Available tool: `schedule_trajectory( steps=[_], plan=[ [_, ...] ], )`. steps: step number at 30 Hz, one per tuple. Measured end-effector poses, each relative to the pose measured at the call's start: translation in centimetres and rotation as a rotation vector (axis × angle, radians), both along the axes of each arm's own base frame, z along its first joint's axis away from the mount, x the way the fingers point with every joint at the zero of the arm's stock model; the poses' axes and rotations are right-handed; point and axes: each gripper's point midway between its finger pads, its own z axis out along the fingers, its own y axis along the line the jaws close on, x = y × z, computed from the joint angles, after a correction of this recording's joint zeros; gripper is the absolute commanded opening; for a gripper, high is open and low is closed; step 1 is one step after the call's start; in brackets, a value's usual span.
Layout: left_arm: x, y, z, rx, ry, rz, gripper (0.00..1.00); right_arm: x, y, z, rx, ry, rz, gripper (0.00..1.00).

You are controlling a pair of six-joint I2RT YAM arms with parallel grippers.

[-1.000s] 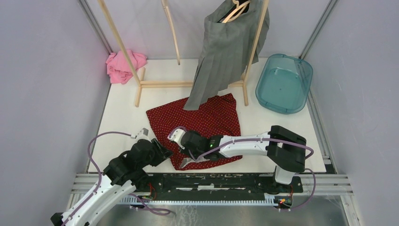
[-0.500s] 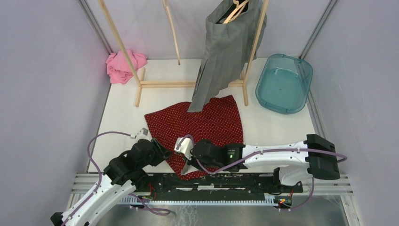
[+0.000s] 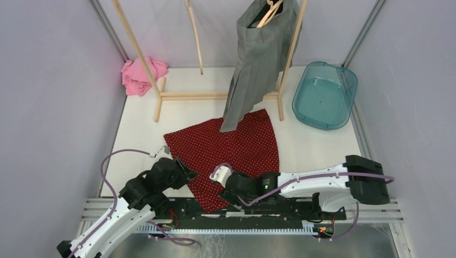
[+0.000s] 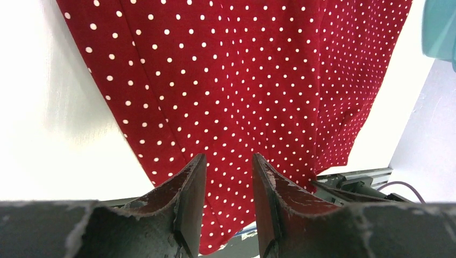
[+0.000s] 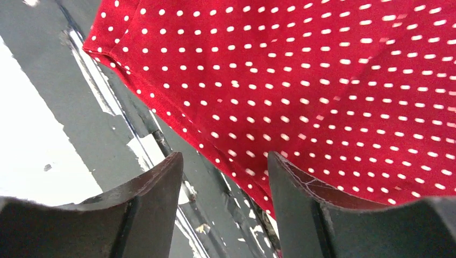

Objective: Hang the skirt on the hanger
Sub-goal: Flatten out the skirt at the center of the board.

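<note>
While the red dotted skirt [image 3: 226, 150] lies spread flat on the white bench [image 3: 140, 140], both arms sit low over its near half. Its narrow near corner, toward 6 o'clock, runs past the bench edge onto the dark rail [image 3: 285, 206].

At the skirt's 8 o'clock edge is the left end effector [image 3: 185, 173]. In the wrist view its fingers [image 4: 189, 188] stand a narrow gap apart, with dotted cloth showing beyond the gap and nothing pinched.

Toward 6 o'clock on the skirt, just right of the left one, the right end effector [image 3: 221, 183] hangs above the cloth. Its fingers [image 5: 301, 193] are spread wide, the hem and the rail in view ahead of them, and they grip nothing.

At 12 o'clock a grey pleated skirt [image 3: 258, 59] hangs from a wooden hanger [image 3: 269, 13] on the wooden rack [image 3: 193, 95]. Its lower hem overlaps the red skirt's far edge in the top view; whether they touch cannot be told.

A pink cloth [image 3: 141, 75] lies at 10 o'clock by the rack's foot, and a teal basin [image 3: 325, 94] sits at 2 o'clock, apart from the skirt.
</note>
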Motion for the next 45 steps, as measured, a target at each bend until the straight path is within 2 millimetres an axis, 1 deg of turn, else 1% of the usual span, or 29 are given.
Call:
schedule_trajectory(
  steps=[5,7,10,11,14,15,16,18,22,25,29,30,34,37,42,45],
  plan=[
    [0.0,0.0,-0.1,0.003,0.004,-0.001,0.43,0.9,-0.5,4.1,0.108,-0.025,-0.061,0.68],
    [0.0,0.0,-0.1,0.003,0.005,0.000,0.43,1.6,-0.9,4.7,0.120,-0.031,-0.098,0.67],
    [0.0,0.0,-0.1,0.003,0.005,-0.001,0.43,3.5,-2.0,4.3,0.105,-0.015,-0.197,0.66],
    [0.0,0.0,-0.1,0.003,0.005,-0.001,0.43,4.6,-2.6,4.0,0.103,-0.004,-0.252,0.66],
    [0.1,-0.2,0.0,-0.002,0.002,-0.002,0.43,8.1,-5.5,2.7,0.090,0.026,-0.441,0.65],
    [0.2,-0.3,0.1,-0.006,-0.001,-0.004,0.43,8.8,-6.9,1.9,0.077,0.044,-0.510,0.64],
    [0.3,-0.4,0.1,-0.007,-0.001,-0.005,0.43,9.6,-7.6,1.8,0.074,0.047,-0.550,0.64],
    [0.4,-0.7,0.1,-0.008,0.003,-0.009,0.43,10.4,-9.1,1.0,0.055,0.074,-0.629,0.62],
    [0.6,-1.4,-0.2,-0.007,0.031,-0.026,0.42,11.0,-10.6,-0.2,0.040,0.123,-0.739,0.60],
    [0.6,-1.9,-0.4,-0.011,0.049,-0.040,0.42,11.0,-11.3,-1.5,0.014,0.164,-0.802,0.60],
    [0.9,-2.6,-0.2,-0.030,0.048,-0.055,0.42,10.6,-12.4,-3.4,-0.042,0.204,-0.881,0.59],
    [1.0,-2.7,-0.1,-0.035,0.046,-0.057,0.42,10.7,-12.5,-3.5,-0.041,0.205,-0.901,0.57],
    [1.2,-3.2,-0.2,-0.052,0.039,-0.066,0.42,11.3,-13.4,-3.5,-0.038,0.208,-0.996,0.57],
    [1.1,-3.4,-1.1,-0.048,0.056,-0.073,0.42,11.6,-15.0,-3.3,-0.057,0.187,-1.087,0.59],
    [1.0,-3.4,-2.1,-0.021,0.096,-0.076,0.41,12.2,-17.8,-2.1,-0.049,0.139,-1.202,0.59],
    [1.0,-3.5,-2.4,-0.014,0.106,-0.076,0.40,12.4,-19.1,-1.9,-0.055,0.129,-1.238,0.53]
  ],
)
